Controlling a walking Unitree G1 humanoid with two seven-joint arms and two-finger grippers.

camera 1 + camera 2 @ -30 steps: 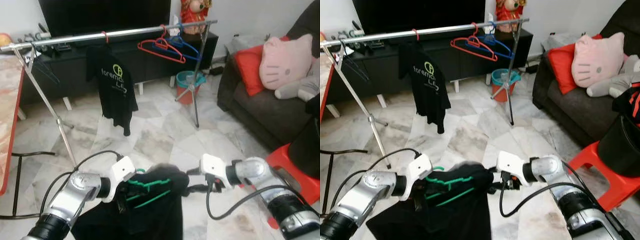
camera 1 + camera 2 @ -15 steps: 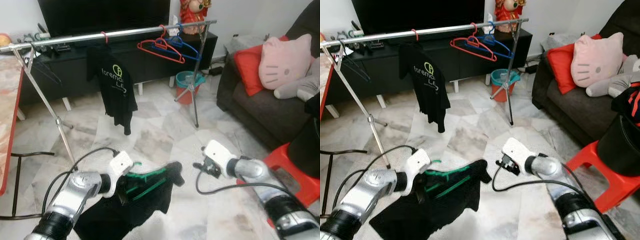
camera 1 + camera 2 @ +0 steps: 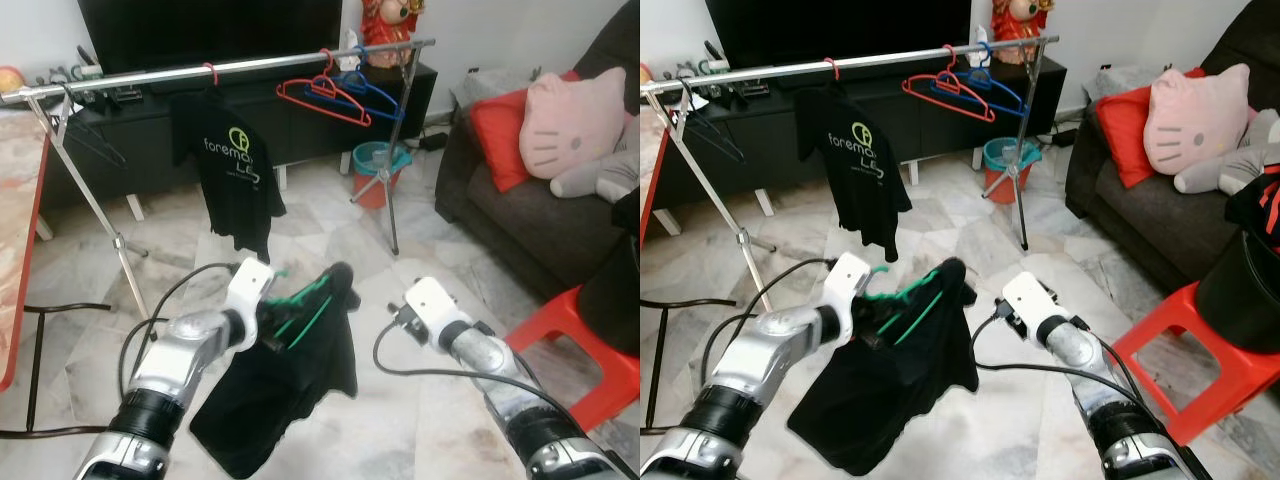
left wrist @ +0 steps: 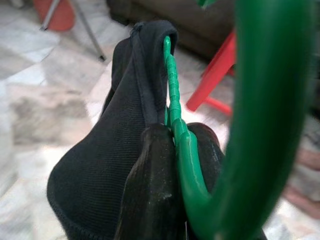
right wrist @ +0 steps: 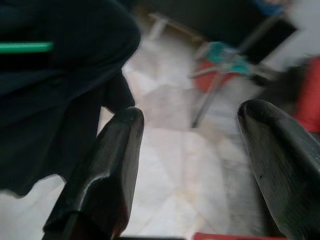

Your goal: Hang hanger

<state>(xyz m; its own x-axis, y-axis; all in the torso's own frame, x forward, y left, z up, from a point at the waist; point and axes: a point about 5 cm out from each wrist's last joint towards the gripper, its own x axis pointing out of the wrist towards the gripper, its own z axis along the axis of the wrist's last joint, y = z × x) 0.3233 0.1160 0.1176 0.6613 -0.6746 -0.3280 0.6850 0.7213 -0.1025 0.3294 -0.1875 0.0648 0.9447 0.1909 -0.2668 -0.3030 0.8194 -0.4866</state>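
Note:
My left gripper is shut on a green hanger that carries a black garment, held up over the floor. In the left wrist view the fingers clamp the green hanger just below its hook, with the black cloth draped beyond. My right gripper is open and holds nothing, a little to the right of the garment. A silver clothes rail stands ahead, bearing a black printed shirt plus empty red and blue hangers.
The rail's tripod legs stand on the marble floor, with a teal bucket behind. A dark sofa with a pink plush cushion and a red stool are on the right. A red-edged table is on the left.
My left arm has lifted the hanger and garment up and forward toward the rail. My right gripper has come off the garment and moved forward.

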